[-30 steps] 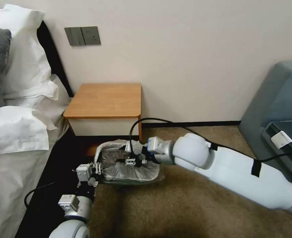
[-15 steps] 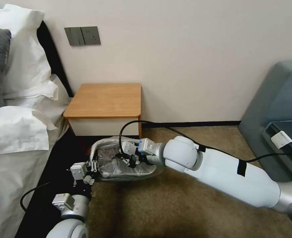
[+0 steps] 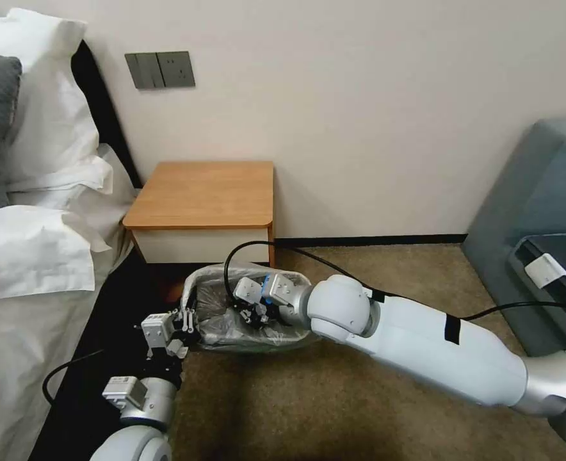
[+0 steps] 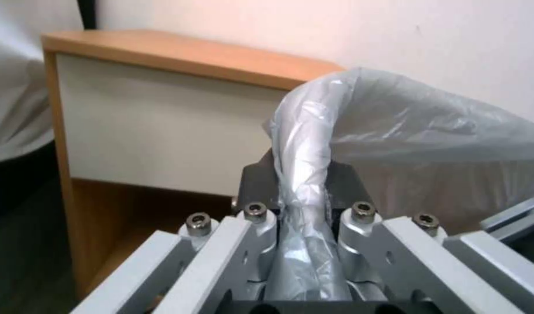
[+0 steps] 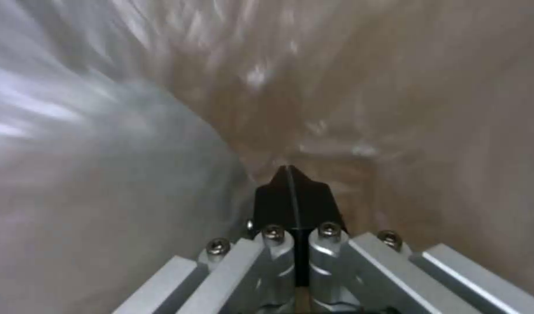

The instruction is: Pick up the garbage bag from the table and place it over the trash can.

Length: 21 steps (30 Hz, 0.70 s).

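Head view: crinkled translucent grey garbage bag (image 3: 244, 326) lines the see-through greenish-grey bin, left gripper (image 4: 305, 205) pinching its rim, right gripper (image 5: 291, 196) closed empty inside, seating unfinished.

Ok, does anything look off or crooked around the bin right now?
Yes: the thin grey plastic garbage bag sits crumpled over the see-through greenish-grey plastic trash can, bunched where the left end effector pinches it; the shut right end effector pokes inside.
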Tool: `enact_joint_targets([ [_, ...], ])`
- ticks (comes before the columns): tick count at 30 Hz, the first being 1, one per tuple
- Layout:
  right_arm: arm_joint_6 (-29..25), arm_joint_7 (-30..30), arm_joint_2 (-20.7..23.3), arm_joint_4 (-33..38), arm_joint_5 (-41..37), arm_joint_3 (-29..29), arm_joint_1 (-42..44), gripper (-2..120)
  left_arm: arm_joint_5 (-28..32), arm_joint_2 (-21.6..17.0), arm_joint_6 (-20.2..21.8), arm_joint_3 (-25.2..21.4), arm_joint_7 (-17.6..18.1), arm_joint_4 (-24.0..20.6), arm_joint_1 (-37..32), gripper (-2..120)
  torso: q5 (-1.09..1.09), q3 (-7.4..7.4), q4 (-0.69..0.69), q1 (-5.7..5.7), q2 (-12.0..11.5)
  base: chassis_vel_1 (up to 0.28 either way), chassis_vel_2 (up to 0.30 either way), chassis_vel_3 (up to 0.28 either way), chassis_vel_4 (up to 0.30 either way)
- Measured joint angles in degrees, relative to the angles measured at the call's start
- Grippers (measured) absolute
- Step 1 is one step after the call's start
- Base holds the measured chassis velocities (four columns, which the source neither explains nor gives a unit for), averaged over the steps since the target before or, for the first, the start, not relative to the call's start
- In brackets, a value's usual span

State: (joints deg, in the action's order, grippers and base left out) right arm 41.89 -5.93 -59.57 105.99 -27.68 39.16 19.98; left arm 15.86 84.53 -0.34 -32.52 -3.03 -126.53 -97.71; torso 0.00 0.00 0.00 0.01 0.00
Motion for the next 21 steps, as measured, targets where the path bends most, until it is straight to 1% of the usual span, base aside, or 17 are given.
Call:
enact_joint_targets([
  [2,0.0,1.8,-0.5,-0.5,0.1,0.7,0.0,0,-1.1,0.1,-0.4,0.2,-0.5,-0.3,-0.2,9,0.00,0.00,0.00,0.00,0.0,0.000,0.000,0.000,0.000],
  [10,0.1,3.3,-1.8,-3.6,2.3,2.8,-0.9,0,-4.2,0.7,-1.8,0.4,-1.8,-1.0,-0.8,9,0.00,0.00,0.00,0.00,0.0,0.000,0.000,0.000,0.000],
  [16,0.1,4.3,-3.1,-6.7,5.2,3.9,-1.2,0,-4.5,1.3,-2.0,0.6,-2.2,-1.5,-1.0,9,0.00,0.00,0.01,0.00,0.0,0.000,0.000,0.000,0.000],
  [21,0.0,3.8,-3.0,-6.8,6.0,3.9,-1.2,0,-4.5,1.5,-2.1,0.6,-2.2,-1.5,-1.1,9,0.00,0.00,0.00,0.00,0.0,0.000,0.000,0.000,0.000],
])
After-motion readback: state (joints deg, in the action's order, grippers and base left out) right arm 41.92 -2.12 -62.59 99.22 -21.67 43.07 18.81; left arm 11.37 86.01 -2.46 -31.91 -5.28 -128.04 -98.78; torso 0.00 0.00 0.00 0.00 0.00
